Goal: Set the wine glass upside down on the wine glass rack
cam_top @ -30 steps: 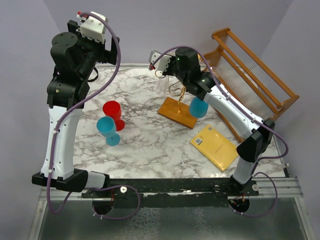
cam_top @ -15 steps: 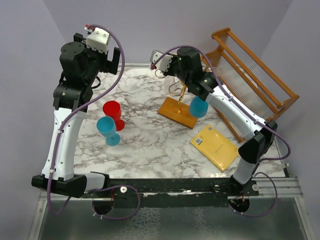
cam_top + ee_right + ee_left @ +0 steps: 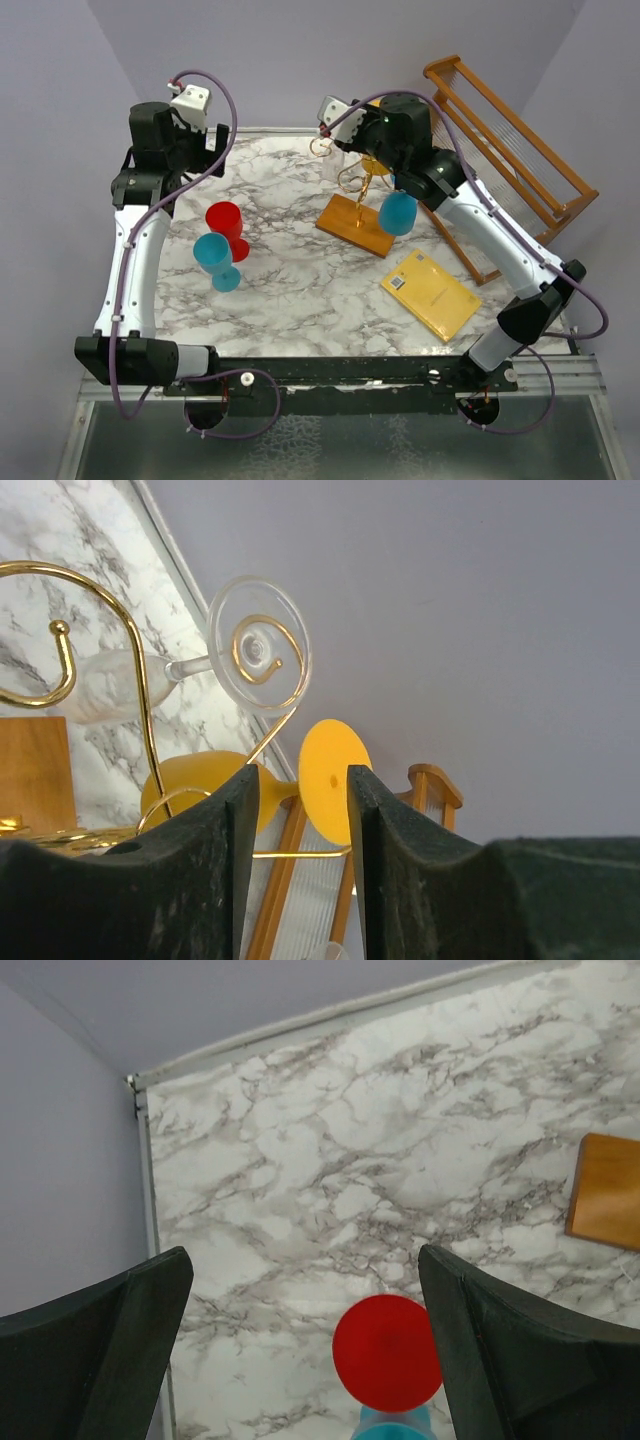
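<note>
Right wrist view: clear wine glass (image 3: 240,660) hangs on the wine glass rack (image 3: 130,680).
Right jaws narrowly parted, pinching nothing; left jaws spread above the red cup (image 3: 387,1353).

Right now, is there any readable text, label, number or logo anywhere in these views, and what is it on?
No text can be read in any view.
yellow book: a small white label near one corner, its markings too small to read.
Wine glasses, wine glass rack, arms: no markings visible.
</note>
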### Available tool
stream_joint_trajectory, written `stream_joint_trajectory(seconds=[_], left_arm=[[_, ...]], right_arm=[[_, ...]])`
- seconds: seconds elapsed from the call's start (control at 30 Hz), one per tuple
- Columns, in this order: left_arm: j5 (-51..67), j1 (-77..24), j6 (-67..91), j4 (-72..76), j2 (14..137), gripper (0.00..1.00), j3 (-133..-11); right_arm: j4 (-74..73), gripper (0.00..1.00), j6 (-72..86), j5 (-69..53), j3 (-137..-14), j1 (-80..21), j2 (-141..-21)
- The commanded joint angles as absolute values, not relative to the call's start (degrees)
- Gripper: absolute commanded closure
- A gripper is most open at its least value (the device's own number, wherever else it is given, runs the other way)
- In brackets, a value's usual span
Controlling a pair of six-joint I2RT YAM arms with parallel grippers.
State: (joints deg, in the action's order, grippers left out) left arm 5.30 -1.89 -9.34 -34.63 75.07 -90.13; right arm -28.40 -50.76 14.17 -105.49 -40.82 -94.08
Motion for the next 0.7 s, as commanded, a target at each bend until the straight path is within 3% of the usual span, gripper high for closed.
stream_joint_trajectory(seconds=[0.0,0.5,0.67], left_arm=[[9.9,0.7,-8.7,-41.8,77.7,0.01,-88.6],[12.4,3.7,-17.1,-51.8,85.8,0.12,-82.7],[13.6,3.7,-18.3,-52.7,87.7,0.24,-82.1]], right_arm=[[-30.8,0.58,-46.9,9.8,-104.0,-41.1,-88.5],[-35.9,0.57,-39.6,3.1,-105.5,-39.3,-82.4],[-36.9,0.57,-37.8,1.1,-105.5,-37.7,-81.5]])
